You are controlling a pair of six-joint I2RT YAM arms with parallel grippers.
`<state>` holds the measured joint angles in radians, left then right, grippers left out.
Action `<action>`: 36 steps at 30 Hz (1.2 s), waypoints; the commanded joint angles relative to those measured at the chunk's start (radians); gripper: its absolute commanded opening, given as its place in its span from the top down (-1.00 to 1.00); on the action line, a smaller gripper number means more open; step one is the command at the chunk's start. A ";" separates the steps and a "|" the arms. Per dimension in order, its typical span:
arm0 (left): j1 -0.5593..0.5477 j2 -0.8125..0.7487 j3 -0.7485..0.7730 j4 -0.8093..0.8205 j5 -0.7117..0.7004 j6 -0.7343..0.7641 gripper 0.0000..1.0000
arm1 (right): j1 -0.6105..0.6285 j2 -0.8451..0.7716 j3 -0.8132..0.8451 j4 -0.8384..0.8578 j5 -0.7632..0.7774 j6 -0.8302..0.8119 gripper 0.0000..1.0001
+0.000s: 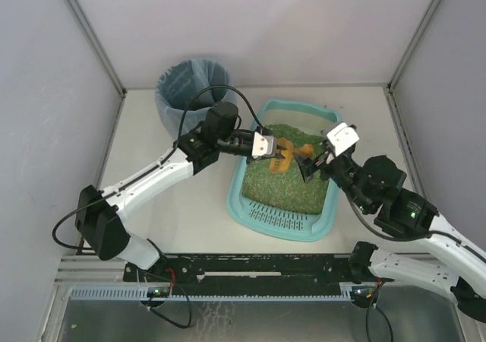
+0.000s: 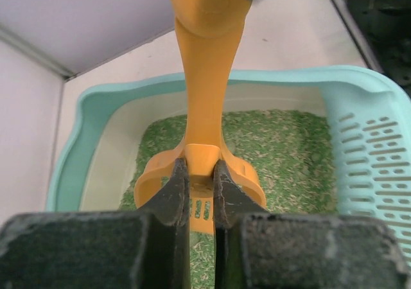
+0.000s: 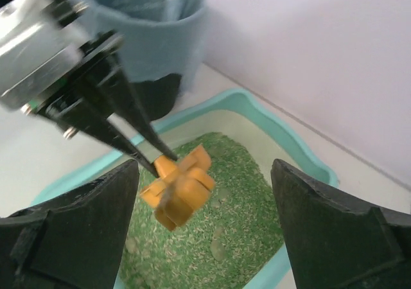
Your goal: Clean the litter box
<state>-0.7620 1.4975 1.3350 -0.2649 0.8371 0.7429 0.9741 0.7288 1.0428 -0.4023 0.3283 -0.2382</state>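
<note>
- Scooping step: left hand point(image 2: 200, 180) is clamped on the orange scoop point(image 2: 209, 77) above the litter box point(image 2: 96, 99); right hand point(image 1: 310, 167) is open and holds nothing.
- Next, likely: dig into the litter point(image 2: 282, 148), sift, carry to the bin point(image 1: 190, 83).

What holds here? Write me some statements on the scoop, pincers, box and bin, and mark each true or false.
1. The left pincer is shut on the scoop. True.
2. The right pincer grips the scoop too. False: it stands open, touching nothing.
3. The scoop hangs over the litter. True.
4. The bin stands inside the box. False: it stands outside, by the box's far corner.
</note>
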 commanded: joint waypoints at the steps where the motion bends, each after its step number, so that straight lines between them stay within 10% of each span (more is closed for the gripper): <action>1: -0.012 -0.087 -0.114 0.400 -0.127 -0.250 0.99 | 0.006 -0.042 0.034 0.150 0.300 0.224 -0.67; 11: -0.098 -0.147 -0.261 0.638 -0.421 -0.381 0.97 | -0.005 -0.103 0.031 0.138 0.325 0.523 -0.53; 26: -0.146 -0.170 -0.266 0.575 -0.530 -0.481 0.99 | -0.067 0.005 0.033 0.145 0.183 0.450 -0.44; 36: -0.172 -0.158 -0.289 0.555 -0.593 -0.482 0.99 | -0.250 0.112 0.042 0.098 -0.064 0.589 0.01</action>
<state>-0.9257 1.3602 1.0653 0.2668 0.2825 0.2867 0.7486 0.8082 1.0431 -0.3035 0.3550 0.2966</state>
